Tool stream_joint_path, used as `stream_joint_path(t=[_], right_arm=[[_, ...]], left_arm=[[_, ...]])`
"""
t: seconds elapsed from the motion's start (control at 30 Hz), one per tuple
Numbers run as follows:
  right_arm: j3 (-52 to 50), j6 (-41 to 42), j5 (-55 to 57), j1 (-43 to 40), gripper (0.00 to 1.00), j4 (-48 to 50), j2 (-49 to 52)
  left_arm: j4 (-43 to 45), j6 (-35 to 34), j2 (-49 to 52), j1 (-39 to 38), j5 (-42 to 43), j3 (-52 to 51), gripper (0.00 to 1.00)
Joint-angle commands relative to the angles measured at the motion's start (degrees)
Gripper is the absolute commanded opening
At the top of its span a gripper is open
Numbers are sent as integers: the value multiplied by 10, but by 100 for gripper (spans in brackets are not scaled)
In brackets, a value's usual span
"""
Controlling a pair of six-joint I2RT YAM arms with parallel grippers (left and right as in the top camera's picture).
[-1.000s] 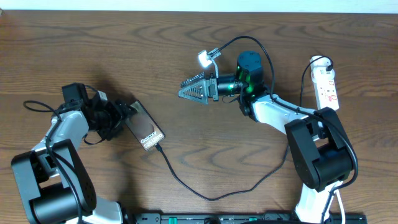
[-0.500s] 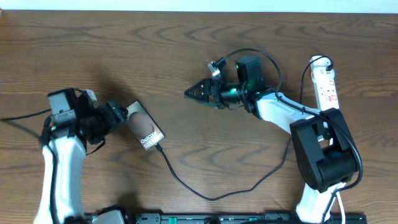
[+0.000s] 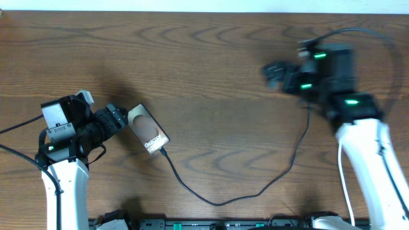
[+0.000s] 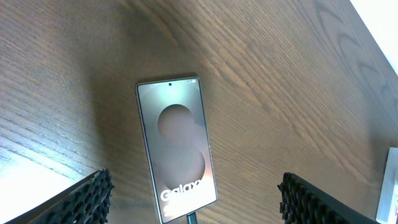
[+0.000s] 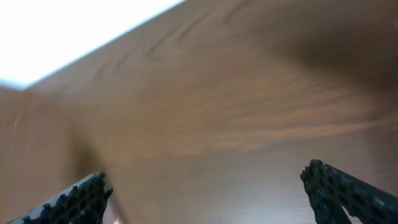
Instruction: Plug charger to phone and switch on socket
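phone [image 3: 148, 130] lies diagonal; lettered end lower-right

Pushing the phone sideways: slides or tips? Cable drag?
The phone lies flat, a thin slab on smooth wood, so it would probably slide, not tip or roll. The charger meets its lettered end and loops slackly across the table, so it looks floppy and likely adds little drag at first.

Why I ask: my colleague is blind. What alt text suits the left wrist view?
A phone lies flat on the wooden table, showing a tan oval and white "Galaxy" lettering, with the black charger tip meeting its bottom edge. The left gripper hangs open over it, its ridged black fingertips wide apart in the lower corners, clear of the phone.
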Motion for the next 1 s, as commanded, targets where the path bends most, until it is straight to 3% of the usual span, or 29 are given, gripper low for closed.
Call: stream_joint_path(t=[0.0, 0.13, 0.2, 0.5, 0.6, 0.97], right_arm=[[60, -80, -19, -113, 99, -35, 17], [171, -142, -95, -227, 99, -124, 85], [274, -186, -112, -280, 99, -205, 159], [526, -287, -111, -323, 99, -411, 402], [559, -308, -111, -326, 95, -438, 467], [559, -359, -112, -323, 96, -443, 585]], left_arm=[[3, 10, 0, -1, -5, 2, 84], [7, 10, 0, -1, -5, 2, 84], [7, 10, 0, -1, -5, 2, 84], [7, 10, 0, -1, -5, 2, 84], [7, 15, 0, -1, -5, 2, 84], [7, 19, 0, -1, -5, 2, 84]])
